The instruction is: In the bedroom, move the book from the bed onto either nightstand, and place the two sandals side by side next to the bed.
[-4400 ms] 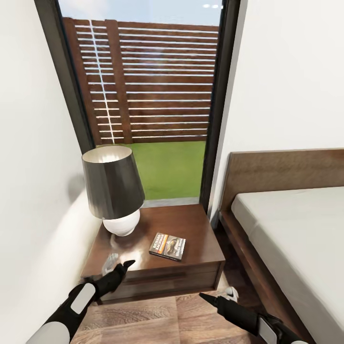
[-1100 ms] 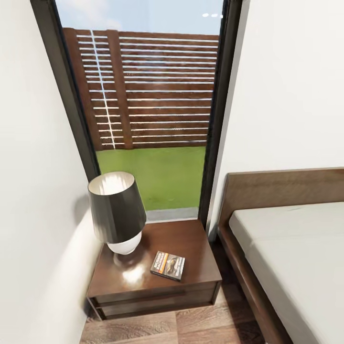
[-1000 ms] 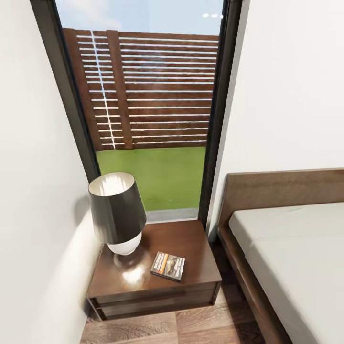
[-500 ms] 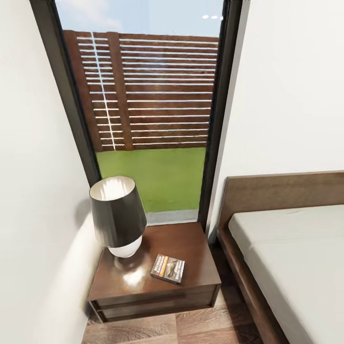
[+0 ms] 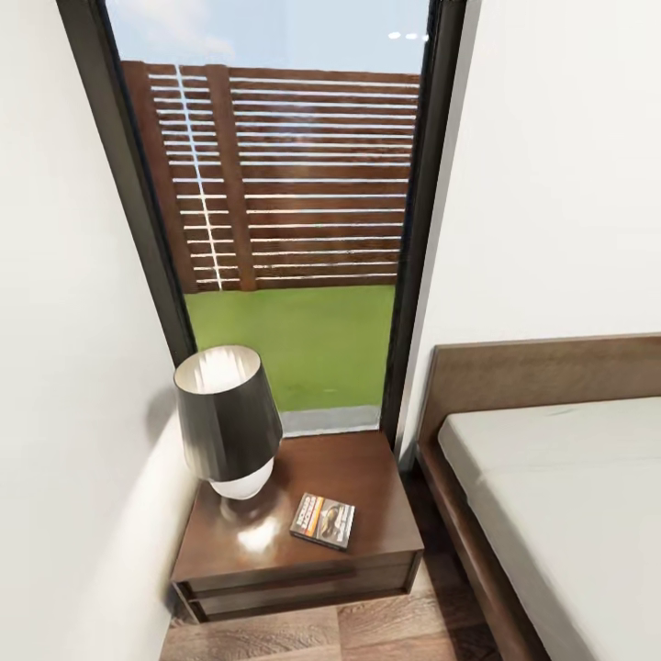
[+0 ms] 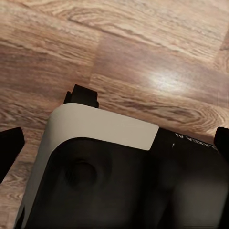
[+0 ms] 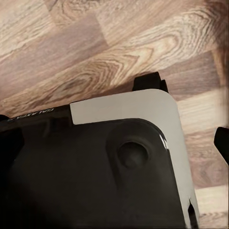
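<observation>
A black-shaded table lamp [image 5: 228, 420] with a white base is seen below a slatted wooden fence [image 5: 294, 174] and in front of a lawn [image 5: 294, 344].

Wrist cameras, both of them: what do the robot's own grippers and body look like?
Left gripper and right gripper have black fingers with blunt tips. Beyond them is a glossy black shell with a rounded pale grey panel and small lettering.
</observation>
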{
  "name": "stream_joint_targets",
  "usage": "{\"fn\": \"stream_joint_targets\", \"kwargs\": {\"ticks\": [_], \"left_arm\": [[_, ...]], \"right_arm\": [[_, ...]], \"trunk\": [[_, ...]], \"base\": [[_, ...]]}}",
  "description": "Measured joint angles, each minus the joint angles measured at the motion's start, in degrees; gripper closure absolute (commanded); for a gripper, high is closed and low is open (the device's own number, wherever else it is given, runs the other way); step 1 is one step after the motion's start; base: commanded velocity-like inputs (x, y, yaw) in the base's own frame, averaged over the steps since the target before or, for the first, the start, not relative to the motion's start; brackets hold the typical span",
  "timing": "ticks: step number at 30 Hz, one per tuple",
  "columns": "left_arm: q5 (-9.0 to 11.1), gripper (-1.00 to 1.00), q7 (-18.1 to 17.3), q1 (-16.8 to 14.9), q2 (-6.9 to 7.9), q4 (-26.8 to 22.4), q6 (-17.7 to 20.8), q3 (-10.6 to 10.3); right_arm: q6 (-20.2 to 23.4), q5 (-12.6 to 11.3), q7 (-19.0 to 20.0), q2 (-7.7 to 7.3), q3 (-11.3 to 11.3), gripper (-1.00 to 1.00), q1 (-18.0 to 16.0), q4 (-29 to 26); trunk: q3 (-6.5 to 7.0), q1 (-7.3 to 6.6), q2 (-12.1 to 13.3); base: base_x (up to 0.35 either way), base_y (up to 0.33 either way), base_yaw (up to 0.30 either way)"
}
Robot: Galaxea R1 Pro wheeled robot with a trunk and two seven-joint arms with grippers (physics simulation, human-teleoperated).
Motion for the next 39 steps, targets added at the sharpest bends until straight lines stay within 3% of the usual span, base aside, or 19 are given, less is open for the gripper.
{"fn": "stream_joint_targets", "kwargs": {"ticks": [13,26,35,39], "left_arm": [[-0.20,-1.00,1.47,1.31,-0.11,-0.03,-1.12,-0.03],[-3.58,-1.00,3.86,1.71,-1.02,-0.02,-1.25,0.00],[-3.89,-1.00,4.01,1.73,-1.19,-0.02,-1.20,0.06],[-3.97,-1.00,4.03,1.73,-1.17,-0.02,-1.14,0.09]], "right_arm": [[-0.50,3.44,-3.78,0.14,0.01,-1.00,1.26,0.00],[-0.48,3.58,-6.76,0.14,0.05,-1.00,1.34,-0.07],[-0.28,3.22,-7.09,0.10,0.37,-1.00,1.34,-0.26],[-0.36,3.28,-7.16,0.13,0.26,-1.00,1.34,-0.31]], "trunk": [[2.34,-2.86,5.22],[4.67,-5.71,10.43],[6.29,-7.69,14.04],[6.29,-7.70,14.06]], "base": [[0.000,0.000,0.000],[0.000,0.000,0.000],[0.000,0.000,0.000],[0.000,0.000,0.000]]}}
